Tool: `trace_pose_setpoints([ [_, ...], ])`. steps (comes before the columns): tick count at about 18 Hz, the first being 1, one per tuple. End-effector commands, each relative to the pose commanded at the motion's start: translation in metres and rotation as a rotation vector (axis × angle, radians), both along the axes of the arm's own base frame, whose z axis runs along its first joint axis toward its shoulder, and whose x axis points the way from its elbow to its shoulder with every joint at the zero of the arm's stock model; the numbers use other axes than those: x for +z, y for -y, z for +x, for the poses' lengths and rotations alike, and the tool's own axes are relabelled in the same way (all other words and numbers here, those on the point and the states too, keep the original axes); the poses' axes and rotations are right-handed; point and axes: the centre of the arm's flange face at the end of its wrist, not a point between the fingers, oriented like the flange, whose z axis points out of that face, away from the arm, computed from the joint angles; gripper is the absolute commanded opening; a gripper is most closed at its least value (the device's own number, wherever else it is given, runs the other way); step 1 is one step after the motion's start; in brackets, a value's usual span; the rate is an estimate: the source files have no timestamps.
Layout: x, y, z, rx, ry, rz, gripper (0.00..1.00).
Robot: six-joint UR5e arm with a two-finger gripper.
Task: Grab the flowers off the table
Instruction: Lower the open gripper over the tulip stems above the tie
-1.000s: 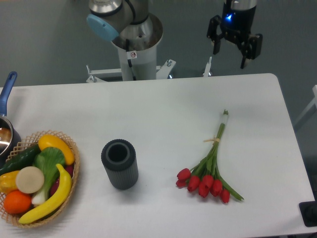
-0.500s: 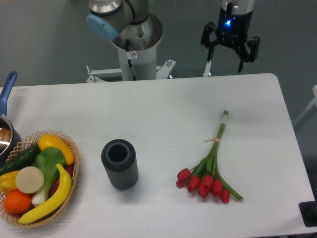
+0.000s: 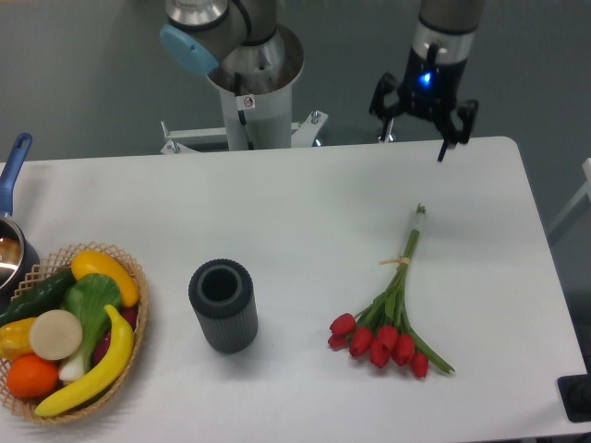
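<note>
The flowers, a bunch of red tulips on thin green stems tied with a pale band, lie on the white table right of centre. The red heads point toward the front edge and the stem ends toward the back. My gripper hangs above the table's far edge, behind the stem ends and well apart from them. It is open, with nothing between its fingers, and a blue light glows on its body.
A dark grey ribbed cylinder stands upright left of the flowers. A wicker basket of fruit and vegetables sits at the front left, beside a pot with a blue handle. The arm's base rises behind the table.
The gripper has come down and slightly left, turning about its axis, and is now lower over the table's far edge. The flowers have not moved.
</note>
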Motion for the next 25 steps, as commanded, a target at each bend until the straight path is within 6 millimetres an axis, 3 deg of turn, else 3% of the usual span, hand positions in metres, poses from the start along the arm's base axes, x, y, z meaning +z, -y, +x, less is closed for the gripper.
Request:
trace_pose_setpoints([
  [7, -0.047, -0.033, -0.013, -0.006, 0.028, -0.005, 1.0],
  [14, -0.108, -0.042, -0.03, -0.011, 0.095, -0.033, 1.0],
  [18, -0.134, -0.063, -0.033, -0.052, 0.045, -0.094, 1.0],
  [25, -0.151, -0.078, -0.047, -0.067, 0.048, -0.102, 1.0],
])
